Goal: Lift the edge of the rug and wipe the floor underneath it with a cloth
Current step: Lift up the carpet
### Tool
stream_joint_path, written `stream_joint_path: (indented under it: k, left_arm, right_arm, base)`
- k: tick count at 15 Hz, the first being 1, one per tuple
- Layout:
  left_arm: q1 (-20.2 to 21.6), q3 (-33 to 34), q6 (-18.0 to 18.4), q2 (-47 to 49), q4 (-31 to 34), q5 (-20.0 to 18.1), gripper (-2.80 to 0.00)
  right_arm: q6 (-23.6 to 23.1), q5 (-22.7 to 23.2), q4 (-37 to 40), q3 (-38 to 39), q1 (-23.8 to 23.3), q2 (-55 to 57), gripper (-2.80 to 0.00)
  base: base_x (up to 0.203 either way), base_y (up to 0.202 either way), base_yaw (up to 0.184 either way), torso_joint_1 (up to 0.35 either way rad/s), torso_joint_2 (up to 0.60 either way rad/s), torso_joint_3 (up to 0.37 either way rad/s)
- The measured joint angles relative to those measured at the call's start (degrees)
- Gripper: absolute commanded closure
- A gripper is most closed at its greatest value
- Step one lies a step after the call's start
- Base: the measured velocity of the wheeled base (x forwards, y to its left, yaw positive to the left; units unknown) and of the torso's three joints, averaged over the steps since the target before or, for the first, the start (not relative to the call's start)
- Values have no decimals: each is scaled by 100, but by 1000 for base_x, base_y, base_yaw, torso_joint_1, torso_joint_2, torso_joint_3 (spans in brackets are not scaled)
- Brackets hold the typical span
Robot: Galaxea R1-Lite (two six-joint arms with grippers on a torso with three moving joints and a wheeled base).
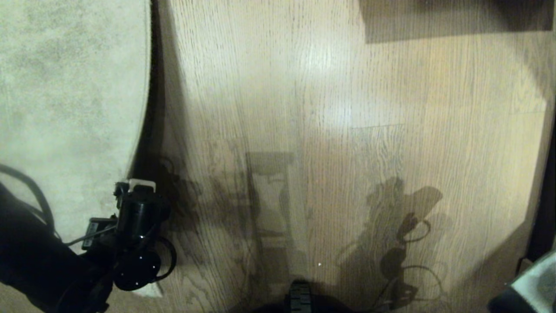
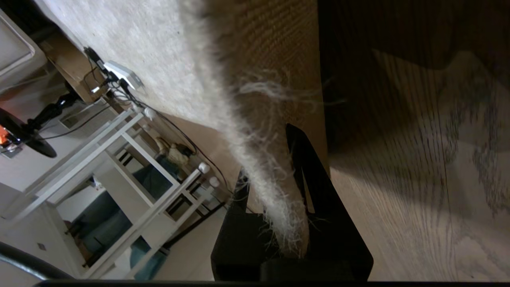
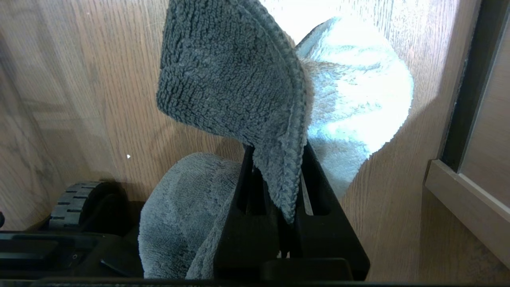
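Rug edge (image 2: 275,175): pinched between the left gripper (image 2: 279,187) fingers, running away along the floor (image 1: 347,130) (backing showing).
Cloth (image 3: 239,91): clamped in the right gripper (image 3: 279,187), parked well off right.
Nearer arm: left.

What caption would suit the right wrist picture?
Right tool gripping a fuzzy grey-and-white cloth above the wood floor.

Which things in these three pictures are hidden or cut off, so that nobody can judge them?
- Head view: the left gripper fingers are covered by its own wrist housing.
- Head view: the cloth and right gripper are cut off at the corner.
- Left wrist view: the floor under the rug edge lies in deep shadow.
- Right wrist view: the cloth hides the fingertips.
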Motion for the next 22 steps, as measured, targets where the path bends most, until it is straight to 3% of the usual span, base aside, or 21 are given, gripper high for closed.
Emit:
stream_joint_path:
  k: [6,13,15,20,22]
  left_arm:
    - [-4,-1,129,-167,142,-440,0]
    - [227,-62,839,-885,176,-667,0]
    - [479,-79,873,-1106,127,-1022,0]
    - [1512,-190,1198,-1607,73,-2402,0]
    - [1760,-207,1281,-1799,49,-2663,0]
  right_arm:
    - [1,2,-2,0,0,0,0]
    - [0,0,-2,0,0,0,0]
    - [0,-1,-2,0,0,0,0]
    - [1,-3,-2,0,0,0,0]
    - [1,2,-1,0,0,0,0]
  base:
    - [0,0,0,0,0,0]
    - [0,0,0,0,0,0]
    - [0,0,0,0,0,0]
    - [0,0,0,0,0,0]
    - [0,0,0,0,0,0]
